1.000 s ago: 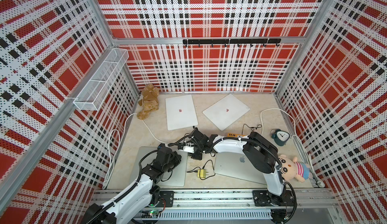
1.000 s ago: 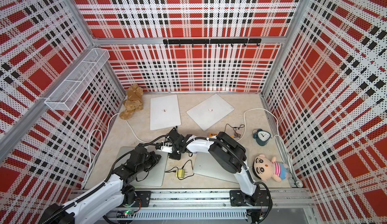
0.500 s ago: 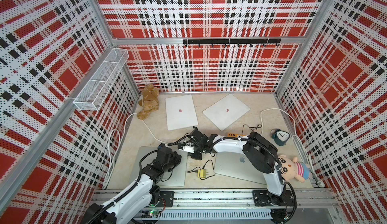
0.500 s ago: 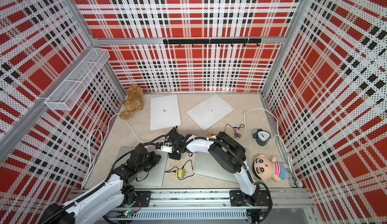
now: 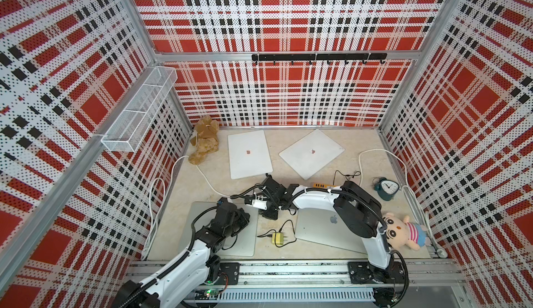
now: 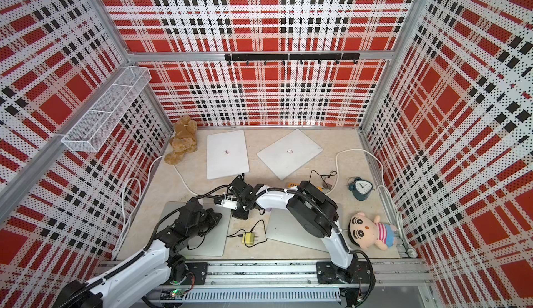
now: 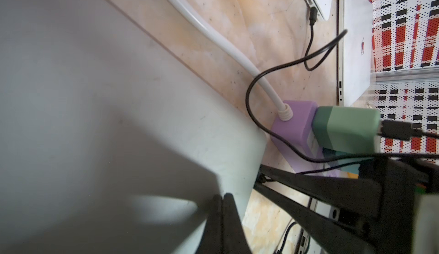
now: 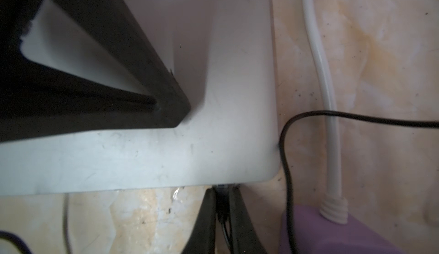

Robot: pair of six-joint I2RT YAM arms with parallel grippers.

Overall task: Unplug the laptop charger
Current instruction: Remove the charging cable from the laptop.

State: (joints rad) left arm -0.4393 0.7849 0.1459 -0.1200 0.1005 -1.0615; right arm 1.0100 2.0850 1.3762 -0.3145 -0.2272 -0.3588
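A grey laptop [image 5: 245, 243] lies shut at the front left of the table. My left gripper [image 7: 223, 195] is shut with nothing in it, and its tips rest on the laptop lid [image 7: 118, 98] near a corner. My right gripper [image 8: 222, 189] is shut on the black charger plug [image 8: 222, 203], whose tip meets the laptop's side edge [image 8: 223, 184]. In both top views the right gripper [image 5: 266, 211] [image 6: 240, 213] sits just off the laptop's far right corner, with the left gripper [image 5: 240, 218] close beside it. The plug's cable [image 8: 287, 169] curls past a purple power strip [image 7: 294, 126].
A green adapter [image 7: 344, 131] is plugged into the power strip beside a thick white cable [image 7: 213, 38]. A yellow-green charger [image 5: 278, 238] lies between two grey laptops. Two white laptops [image 5: 248, 153] [image 5: 311, 153], a teddy bear [image 5: 204, 142], a clock [image 5: 386, 188] and a doll [image 5: 403, 231] stand around.
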